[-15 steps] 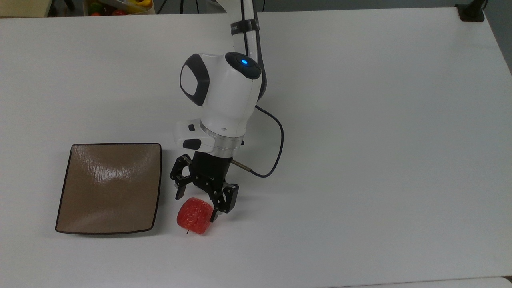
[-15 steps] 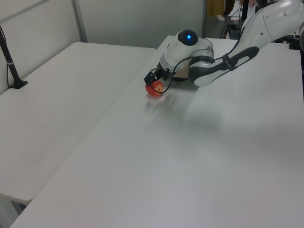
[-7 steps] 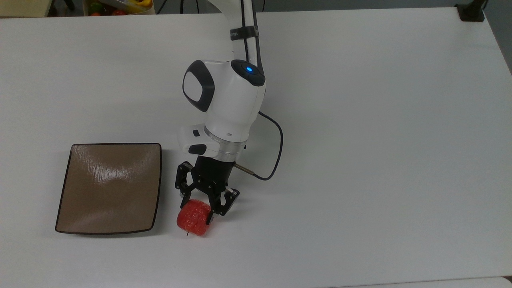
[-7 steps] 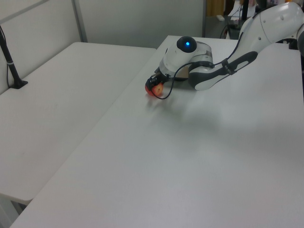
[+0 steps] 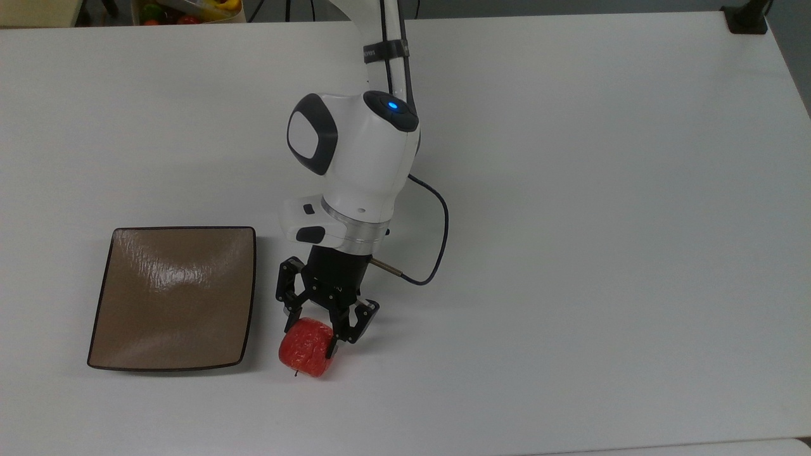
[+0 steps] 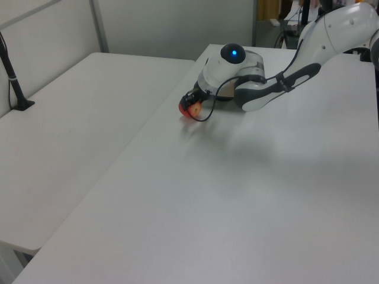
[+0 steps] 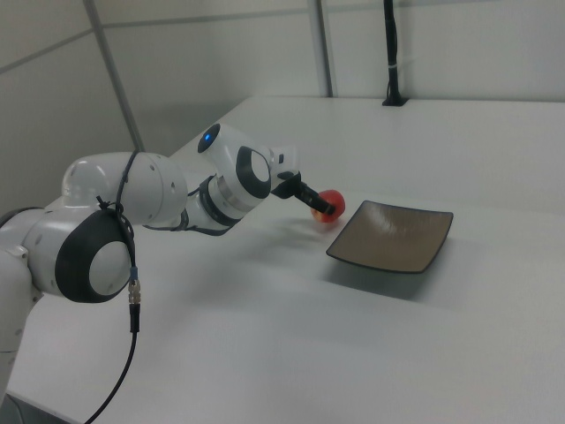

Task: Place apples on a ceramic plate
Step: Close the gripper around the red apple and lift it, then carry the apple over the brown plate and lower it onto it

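The small red apple lies on the white table just right of the tan-brown square ceramic plate, a short gap from the plate's lower right corner in the top view. My gripper reaches down from above it, its black fingers shut on the apple's two sides. The left view has the apple at the tip of the gripper. In the right view the apple sits in the gripper beside the plate, whose dished centre holds nothing.
A bin of coloured fruit stands past the table's far edge in the top view. A black post base occupies the far right corner. The left view has a second white table adjoining.
The fingers stood wide around the apple one second ago and have since shut on it. The apple has barely moved.
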